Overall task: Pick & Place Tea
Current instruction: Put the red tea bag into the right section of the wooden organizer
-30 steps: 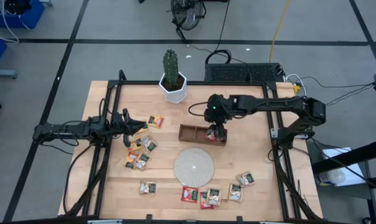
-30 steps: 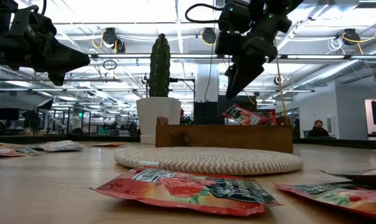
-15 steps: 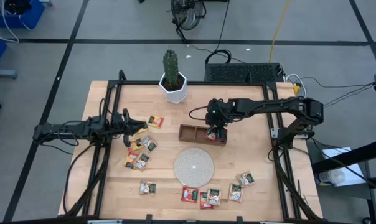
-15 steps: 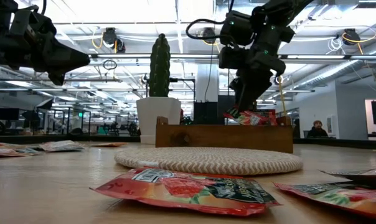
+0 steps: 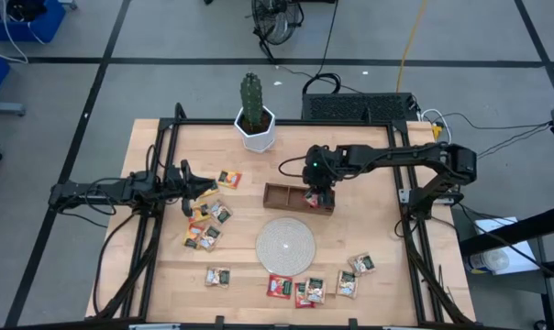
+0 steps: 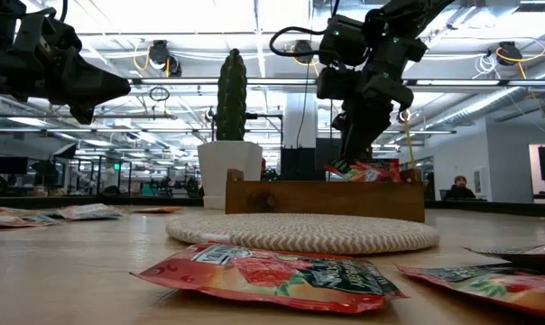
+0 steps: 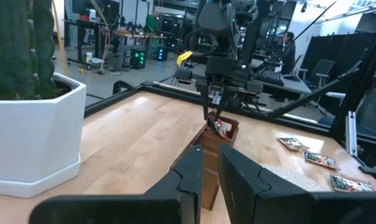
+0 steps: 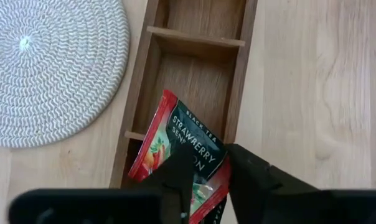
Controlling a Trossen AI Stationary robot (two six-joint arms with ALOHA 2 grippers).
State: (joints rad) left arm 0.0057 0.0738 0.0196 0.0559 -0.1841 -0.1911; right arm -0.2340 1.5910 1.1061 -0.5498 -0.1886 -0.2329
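Your right gripper is down over one end compartment of the wooden tray, with its fingers closed narrowly on the edge of a red strawberry sachet. The sachet leans out ahead of the jaws, propped half in and half out of that compartment and across the tray's side wall, so you should judge this one as delivered but not yet lying flat. The two compartments ahead of the jaws show bare wood, but a second sachet shows under this one. Most of the work is left: a cluster of loose sachets lies on the table just beyond the left gripper, and another group of sachets sits on the far side of the woven disc from your right jaws. The left gripper hovers well apart from the tray with its fingers nearly together, holding nothing you can see.
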